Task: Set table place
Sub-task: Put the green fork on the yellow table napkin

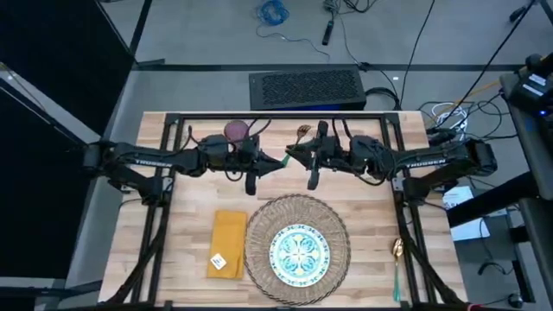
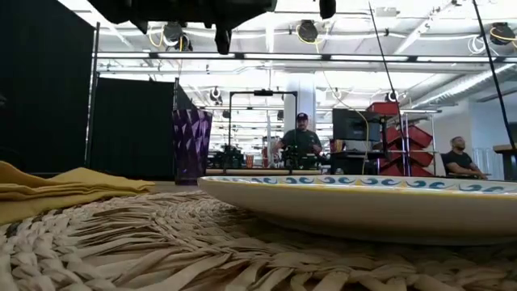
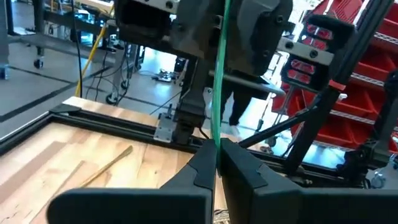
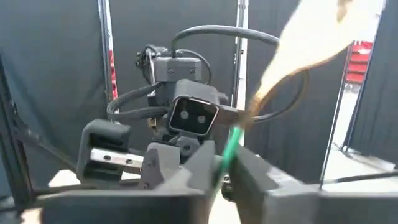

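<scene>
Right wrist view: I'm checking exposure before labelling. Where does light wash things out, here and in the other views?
Right wrist view: the fork head glares pale against dark curtains, while its green handle reads fine. Low view: bright ceiling lamps leave the arms overhead as silhouettes, and the tumbler is backlit. High view: even light, no glare on the plate.

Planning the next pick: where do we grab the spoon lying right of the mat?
Take the spoon by its teal handle, mid-length, from straight above, fingers across it: it lies flat, thin and straight. Left gripper and right gripper are both shut on the fork.
</scene>
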Controlling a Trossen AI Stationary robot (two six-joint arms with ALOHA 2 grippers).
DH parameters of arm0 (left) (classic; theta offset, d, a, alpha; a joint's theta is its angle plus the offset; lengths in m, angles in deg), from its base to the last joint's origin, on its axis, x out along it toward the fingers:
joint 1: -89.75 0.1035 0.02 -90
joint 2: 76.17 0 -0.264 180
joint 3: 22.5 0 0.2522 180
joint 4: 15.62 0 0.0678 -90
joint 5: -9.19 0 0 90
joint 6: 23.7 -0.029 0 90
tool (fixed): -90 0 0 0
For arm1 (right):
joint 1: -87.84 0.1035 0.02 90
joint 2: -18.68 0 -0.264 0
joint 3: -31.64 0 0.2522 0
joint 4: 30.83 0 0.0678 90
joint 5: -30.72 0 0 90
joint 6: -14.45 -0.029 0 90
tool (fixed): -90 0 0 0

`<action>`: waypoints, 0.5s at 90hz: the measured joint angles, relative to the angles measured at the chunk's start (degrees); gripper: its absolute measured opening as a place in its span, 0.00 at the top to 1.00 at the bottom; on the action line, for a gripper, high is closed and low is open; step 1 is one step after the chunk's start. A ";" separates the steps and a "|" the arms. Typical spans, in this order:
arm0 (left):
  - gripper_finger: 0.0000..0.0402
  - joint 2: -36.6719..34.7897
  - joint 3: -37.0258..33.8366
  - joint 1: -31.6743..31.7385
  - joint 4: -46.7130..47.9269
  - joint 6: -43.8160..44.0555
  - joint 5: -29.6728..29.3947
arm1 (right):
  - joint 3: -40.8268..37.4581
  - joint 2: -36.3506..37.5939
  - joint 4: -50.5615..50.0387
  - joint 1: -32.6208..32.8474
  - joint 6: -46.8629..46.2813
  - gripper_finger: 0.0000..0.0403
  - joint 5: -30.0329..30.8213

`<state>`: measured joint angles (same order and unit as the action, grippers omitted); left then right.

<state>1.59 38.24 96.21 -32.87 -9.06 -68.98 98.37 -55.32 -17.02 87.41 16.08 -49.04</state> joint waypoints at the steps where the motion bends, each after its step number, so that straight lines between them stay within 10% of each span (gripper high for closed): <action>1: 1.00 0.00 0.00 0.00 -0.05 -0.07 0.00 | 0.00 0.00 0.01 0.04 -0.01 0.98 -0.03; 45: 0.91 -0.26 0.00 0.62 1.04 -3.61 0.22 | 1.90 0.39 -4.69 0.22 -0.31 1.00 -0.10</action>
<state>1.32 38.24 96.83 -31.83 -12.66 -68.76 100.28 -54.92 -21.70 87.63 15.77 -49.14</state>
